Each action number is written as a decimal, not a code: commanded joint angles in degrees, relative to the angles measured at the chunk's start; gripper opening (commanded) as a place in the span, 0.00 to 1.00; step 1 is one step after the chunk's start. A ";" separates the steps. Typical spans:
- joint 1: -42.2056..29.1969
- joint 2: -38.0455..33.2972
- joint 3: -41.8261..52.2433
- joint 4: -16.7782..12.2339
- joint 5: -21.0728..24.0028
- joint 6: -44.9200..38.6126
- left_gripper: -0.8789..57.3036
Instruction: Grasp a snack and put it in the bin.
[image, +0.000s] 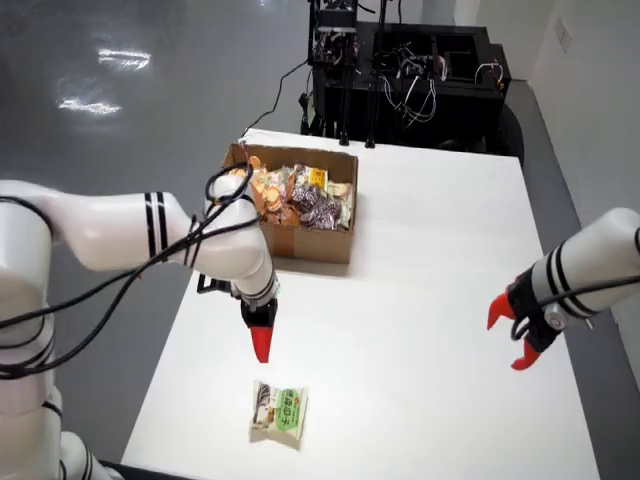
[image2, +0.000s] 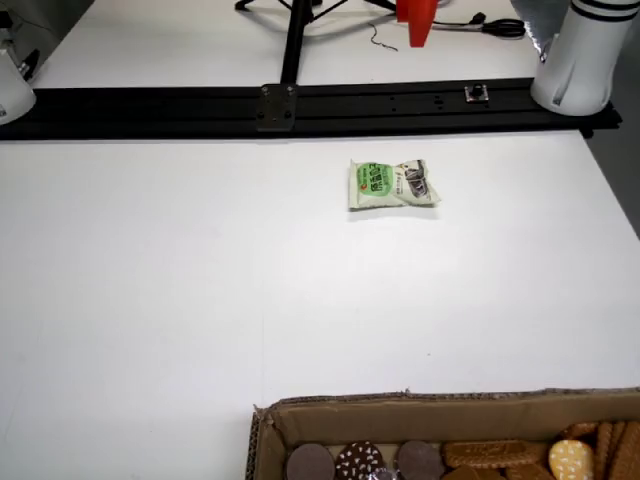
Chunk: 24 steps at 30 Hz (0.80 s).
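Observation:
A green and white snack packet (image: 278, 413) lies flat on the white table (image: 420, 300) near its front edge in the view from above. In the view across the table the packet (image2: 392, 185) sits close to the black rail. The working arm's red-fingered gripper (image: 260, 343) points down, hanging a little above and behind the packet without touching it. Its fingers overlap into one red wedge (image2: 417, 22), so no gap shows. Nothing is seen held. The cardboard bin (image: 300, 240) stands behind the gripper, full of snacks.
A second white arm with spread red fingers (image: 515, 335) hangs still at the table's right side in the view from above. A black rail (image2: 300, 100) runs along one table edge. Dark equipment racks (image: 400, 60) stand beyond the far edge.

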 joint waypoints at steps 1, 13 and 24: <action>-1.17 1.26 0.72 0.66 -0.10 -1.64 0.80; -4.30 6.08 1.39 3.56 -2.50 -5.19 0.83; -5.69 9.17 1.68 5.90 -4.72 -5.86 0.82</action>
